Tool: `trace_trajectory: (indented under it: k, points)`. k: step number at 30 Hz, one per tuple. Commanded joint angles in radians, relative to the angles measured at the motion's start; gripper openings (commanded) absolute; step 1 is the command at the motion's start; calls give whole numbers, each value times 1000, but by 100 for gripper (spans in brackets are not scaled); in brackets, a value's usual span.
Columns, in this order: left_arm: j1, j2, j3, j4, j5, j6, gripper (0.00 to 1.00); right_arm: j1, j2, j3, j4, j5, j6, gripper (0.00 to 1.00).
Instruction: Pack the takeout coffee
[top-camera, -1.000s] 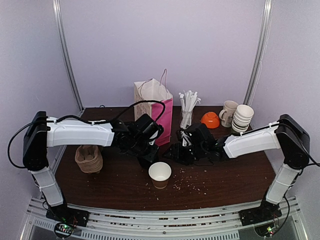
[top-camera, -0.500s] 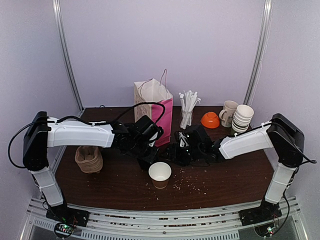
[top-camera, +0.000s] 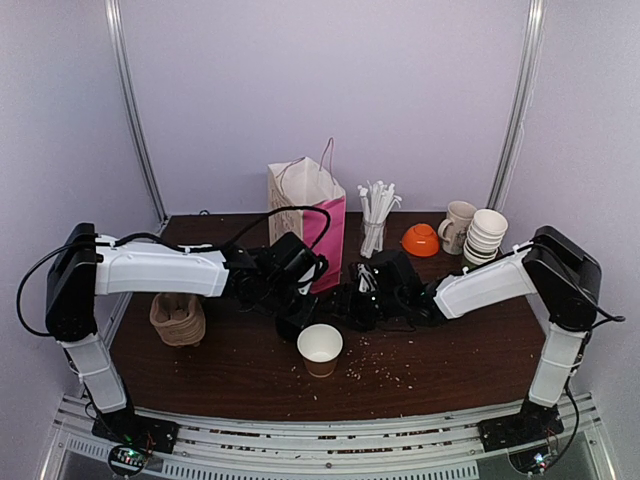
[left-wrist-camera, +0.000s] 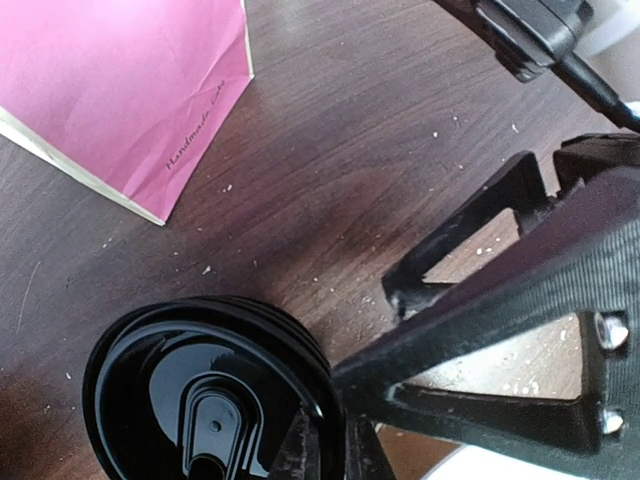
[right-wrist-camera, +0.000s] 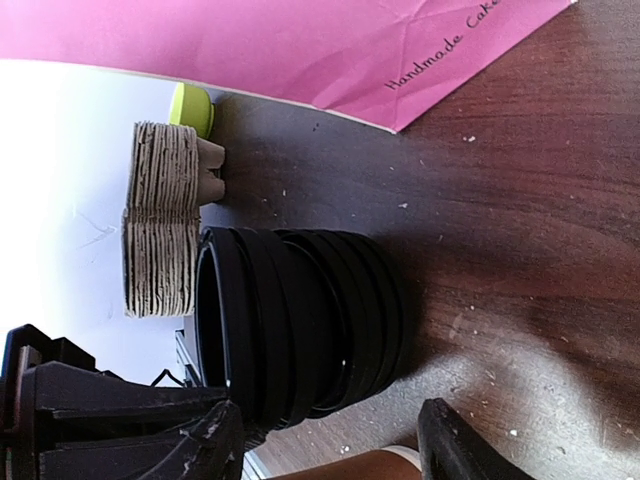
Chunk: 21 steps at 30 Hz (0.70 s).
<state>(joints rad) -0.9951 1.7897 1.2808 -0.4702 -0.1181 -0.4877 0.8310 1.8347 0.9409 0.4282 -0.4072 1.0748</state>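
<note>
takeout coffee cup (top-camera: 320, 345) unlidded | left hand (left-wrist-camera: 330, 445) clamped on black lid (left-wrist-camera: 200, 400) — right hand (right-wrist-camera: 330, 425) apart

A dark wooden counter (top-camera: 450, 350) carries everything, sprinkled with pale crumbs near its middle. The left arm (top-camera: 155, 270) reaches in from the left and the right arm (top-camera: 485, 283) from the right. The left end effector (top-camera: 297, 318) and right end effector (top-camera: 345, 303) sit close together at centre, too dark to tell how their jaws stand. Just in front of them stands an open paper cup (top-camera: 320, 345), white inside. Behind them stands a pink and cream paper bag (top-camera: 318, 215). To its right are a glass of white sticks (top-camera: 373, 235), an orange bowl (top-camera: 421, 240), a beige mug (top-camera: 457, 227) and a stack of white cups (top-camera: 486, 238). A brown pulp stack (top-camera: 178, 318) sits at far left.
</note>
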Motion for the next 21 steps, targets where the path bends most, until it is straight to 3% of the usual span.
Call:
trace_trajectory:
  k: [1,21]
  points:
    - [-4,-47,-12,44,13,-9,0,-7,25,-12,65,-27,33,62]
    - [-3,-66,-26,54,13,-18,0,-6,63,-29,75,-52,43,54]
